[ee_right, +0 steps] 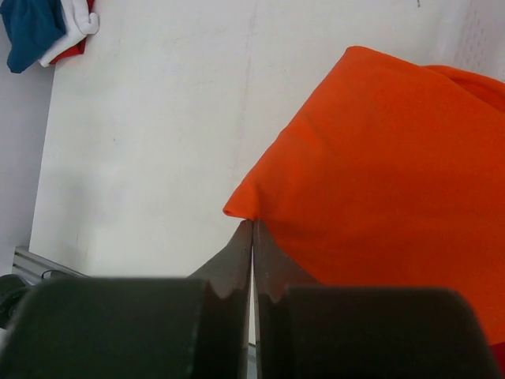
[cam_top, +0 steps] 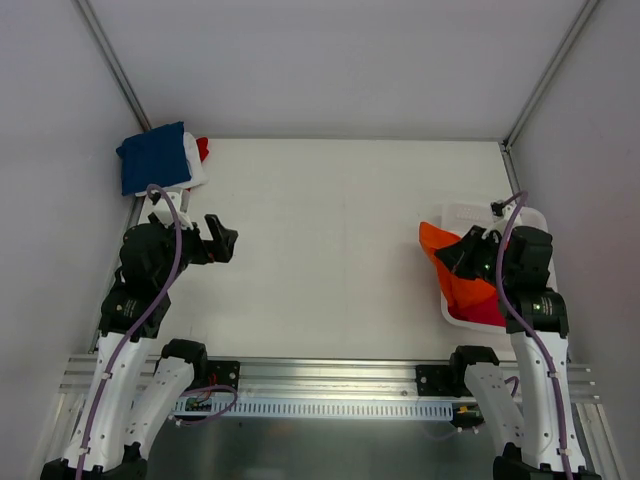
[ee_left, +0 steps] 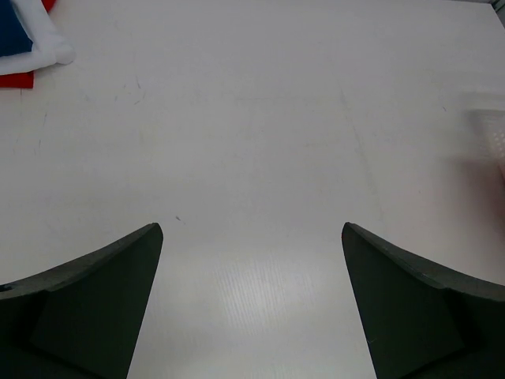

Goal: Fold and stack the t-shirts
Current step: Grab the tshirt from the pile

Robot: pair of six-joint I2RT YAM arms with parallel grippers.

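My right gripper is shut on a corner of the bright orange t-shirt. That orange t-shirt hangs over the left rim of the white basket, with a magenta-pink t-shirt under it at the basket's near end. Folded t-shirts sit stacked in the far left corner: navy on top, then white, then red. My left gripper hangs open over bare table, nothing between its fingers.
The basket's lattice wall shows at the right edge of the right wrist view. In the left wrist view the stack's white and red edges lie at the top left. Grey walls enclose the table.
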